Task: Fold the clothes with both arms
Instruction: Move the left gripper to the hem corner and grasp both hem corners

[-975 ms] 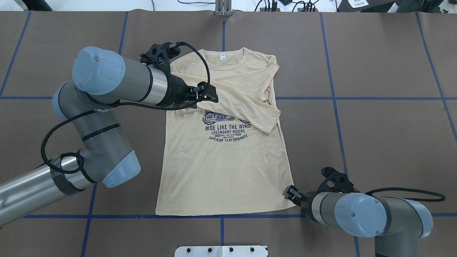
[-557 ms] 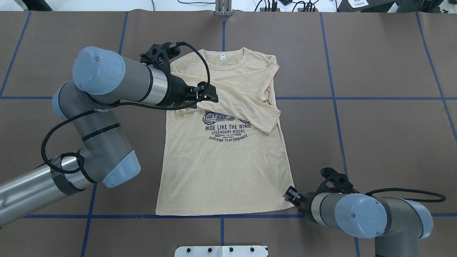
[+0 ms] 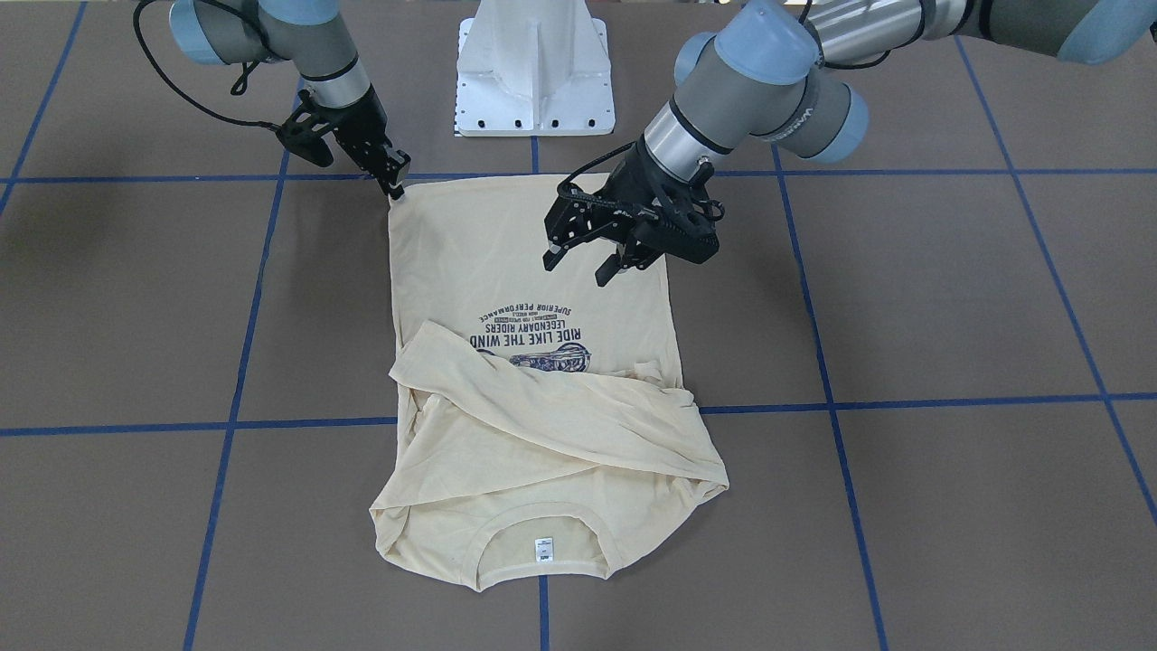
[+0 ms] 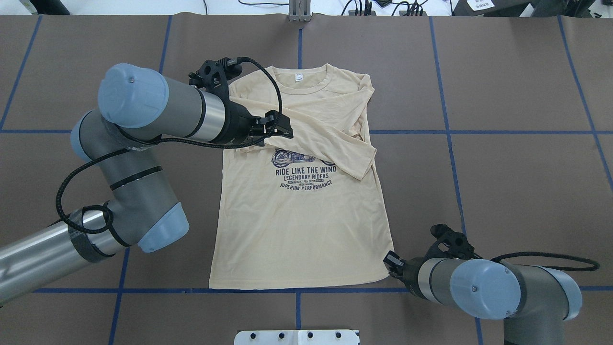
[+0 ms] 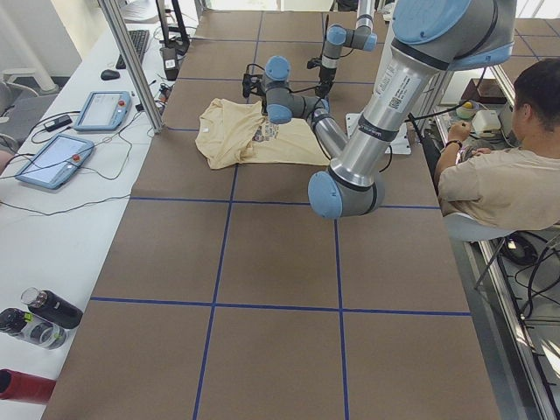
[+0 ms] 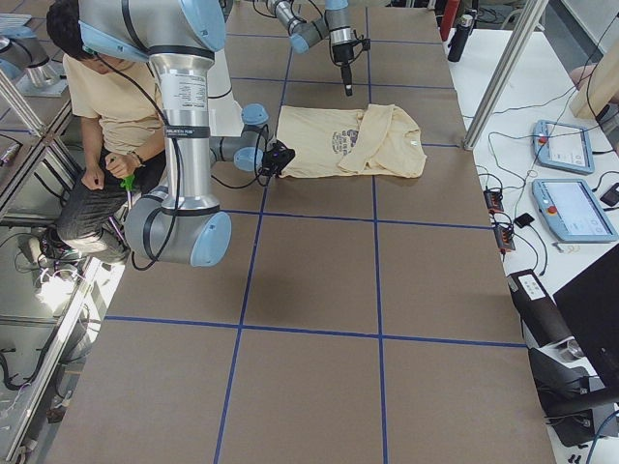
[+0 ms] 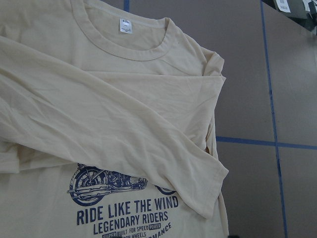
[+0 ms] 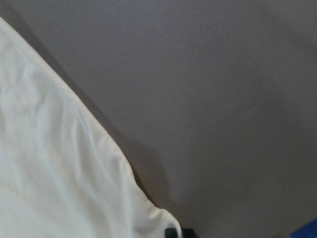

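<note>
Robotics lab: teach pendants (image 6: pixel 575 210), taped-grid table (image 6: pixel 309 290), seated operator (image 5: pixel 494 179).

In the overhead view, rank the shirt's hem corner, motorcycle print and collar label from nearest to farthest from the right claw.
1. Hem corner, at the right claw.
2. Motorcycle print, mid-chest.
3. Collar label, far end.

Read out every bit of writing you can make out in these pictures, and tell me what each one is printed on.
"RIDE LIKE THE WIND": chest print on the shirt.
"LEGENDARY RIDERS": same print, the line below.
"BUILT FOR SPEED": small line under that; its ends are unclear.
"SUPERIOR PERFORMANCE": curved bottom line of the print.
collar label: too small to read.
Lettering on the left arm: too blurred to read.
</note>
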`<act>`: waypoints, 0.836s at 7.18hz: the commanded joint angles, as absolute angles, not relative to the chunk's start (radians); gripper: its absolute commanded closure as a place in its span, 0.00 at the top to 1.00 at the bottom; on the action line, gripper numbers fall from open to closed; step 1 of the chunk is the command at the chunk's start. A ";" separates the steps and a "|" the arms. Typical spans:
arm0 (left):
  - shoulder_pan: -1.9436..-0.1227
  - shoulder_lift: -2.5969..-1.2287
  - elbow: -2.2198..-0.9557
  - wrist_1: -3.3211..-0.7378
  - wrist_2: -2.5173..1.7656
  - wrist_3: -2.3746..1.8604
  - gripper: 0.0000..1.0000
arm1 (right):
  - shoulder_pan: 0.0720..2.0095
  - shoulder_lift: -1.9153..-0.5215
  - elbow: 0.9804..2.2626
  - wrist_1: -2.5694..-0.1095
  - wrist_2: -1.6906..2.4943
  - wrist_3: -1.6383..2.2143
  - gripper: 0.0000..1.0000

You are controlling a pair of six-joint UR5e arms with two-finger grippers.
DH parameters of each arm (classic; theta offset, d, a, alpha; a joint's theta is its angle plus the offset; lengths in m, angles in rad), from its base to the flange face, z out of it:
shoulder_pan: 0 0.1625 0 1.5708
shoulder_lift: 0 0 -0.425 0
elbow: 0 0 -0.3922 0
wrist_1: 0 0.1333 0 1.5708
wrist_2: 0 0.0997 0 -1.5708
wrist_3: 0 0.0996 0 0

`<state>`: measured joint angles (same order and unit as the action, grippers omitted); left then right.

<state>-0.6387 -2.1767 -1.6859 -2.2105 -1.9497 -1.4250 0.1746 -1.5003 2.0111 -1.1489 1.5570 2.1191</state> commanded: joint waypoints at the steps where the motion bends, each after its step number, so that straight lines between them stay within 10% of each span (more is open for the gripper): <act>1: -0.635 -2.163 -1.692 -2.210 -1.947 -1.434 0.77 | 0.175 -1.519 2.037 -1.149 1.559 2.118 0.00; 5: -0.577 -1.957 -1.872 -2.200 -1.918 -1.577 0.77 | 0.144 -1.583 2.117 -1.150 1.566 2.118 0.00; 6: -0.510 -1.871 -1.932 -2.194 -1.849 -1.594 0.89 | 0.129 -1.585 2.121 -1.150 1.566 2.120 0.00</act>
<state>-0.5745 -1.9655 -1.8567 -2.2009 -1.9068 -1.5466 0.1476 -1.5703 2.1054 -1.1500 1.5652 2.1187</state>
